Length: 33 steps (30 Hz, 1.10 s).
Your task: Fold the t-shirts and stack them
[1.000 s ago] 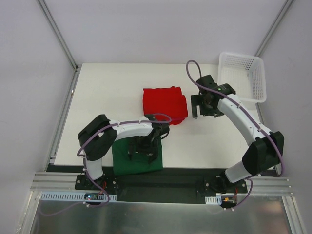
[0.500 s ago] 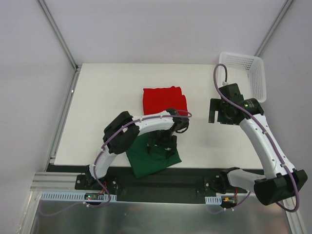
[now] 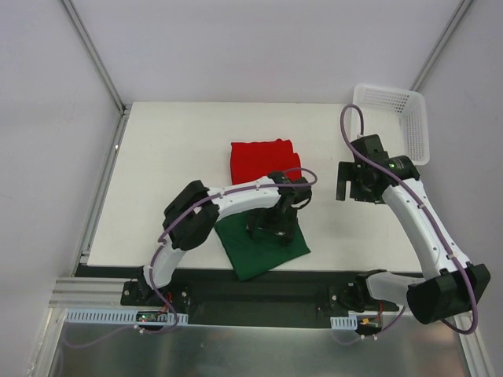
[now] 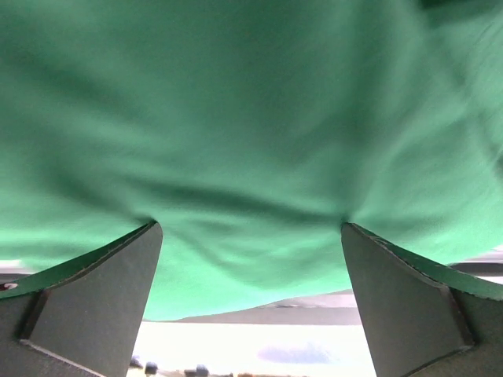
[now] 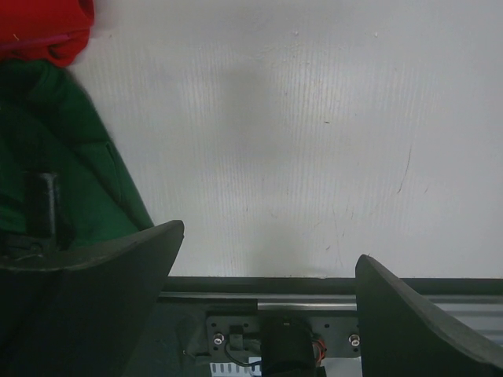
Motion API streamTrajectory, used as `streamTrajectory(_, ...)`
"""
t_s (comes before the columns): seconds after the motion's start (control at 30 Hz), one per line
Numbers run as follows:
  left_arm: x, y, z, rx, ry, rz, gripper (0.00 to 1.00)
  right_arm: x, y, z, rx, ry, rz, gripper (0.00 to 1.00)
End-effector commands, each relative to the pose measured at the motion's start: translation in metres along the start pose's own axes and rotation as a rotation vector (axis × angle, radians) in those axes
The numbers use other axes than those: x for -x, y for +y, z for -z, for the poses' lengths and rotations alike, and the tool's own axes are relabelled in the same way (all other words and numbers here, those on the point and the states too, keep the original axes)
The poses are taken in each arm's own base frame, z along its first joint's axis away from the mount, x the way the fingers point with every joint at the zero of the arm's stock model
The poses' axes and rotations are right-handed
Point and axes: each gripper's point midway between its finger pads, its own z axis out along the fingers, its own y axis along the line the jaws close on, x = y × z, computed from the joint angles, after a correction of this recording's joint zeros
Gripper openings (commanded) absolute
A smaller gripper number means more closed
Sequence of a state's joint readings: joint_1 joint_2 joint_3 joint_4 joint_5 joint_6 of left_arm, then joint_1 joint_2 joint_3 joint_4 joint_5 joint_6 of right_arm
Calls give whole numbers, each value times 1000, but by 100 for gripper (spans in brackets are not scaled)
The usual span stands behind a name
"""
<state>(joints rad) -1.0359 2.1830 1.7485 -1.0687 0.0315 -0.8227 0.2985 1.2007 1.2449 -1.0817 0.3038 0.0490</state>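
A folded red t-shirt (image 3: 265,165) lies at the table's middle. Just in front of it, reaching the near edge, lies a folded green t-shirt (image 3: 263,250), turned at an angle. My left gripper (image 3: 273,226) is down on the green shirt's far part, close to the red one. In the left wrist view its fingers (image 4: 102,290) stand open and wide apart, with green cloth (image 4: 251,118) filling the view and bulging between the tips. My right gripper (image 3: 351,188) hangs open over bare table to the right of both shirts. The right wrist view shows the green shirt (image 5: 71,165) and a red corner (image 5: 43,27) at the left.
A white plastic basket (image 3: 391,89) stands at the back right corner. The white table (image 3: 173,157) ends at a black rail (image 5: 314,287) along the near edge, and the green shirt's front corner (image 3: 245,275) overhangs it.
The left gripper has slid the green shirt right and away from the front left, turning it, up to the red shirt. The right arm drew back rightward from beside the red shirt.
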Motion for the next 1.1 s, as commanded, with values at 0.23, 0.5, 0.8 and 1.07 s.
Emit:
streamTrajectory(0.23, -14, 68, 51, 46, -233, 60, 99, 13, 18, -16, 30, 55, -13, 96)
streamTrajectory(0.5, 1, 72, 7, 107, -231, -64, 99, 12, 19, -15, 37, 69, -3, 96)
streamTrajectory(0.8, 10, 75, -45, 78, -178, -279, 99, 4, 14, -10, 30, 72, 2, 96)
streamTrajectory(1.07, 11, 65, -48, 29, -108, -532, 99, 2, 14, -11, 24, 83, -1, 96)
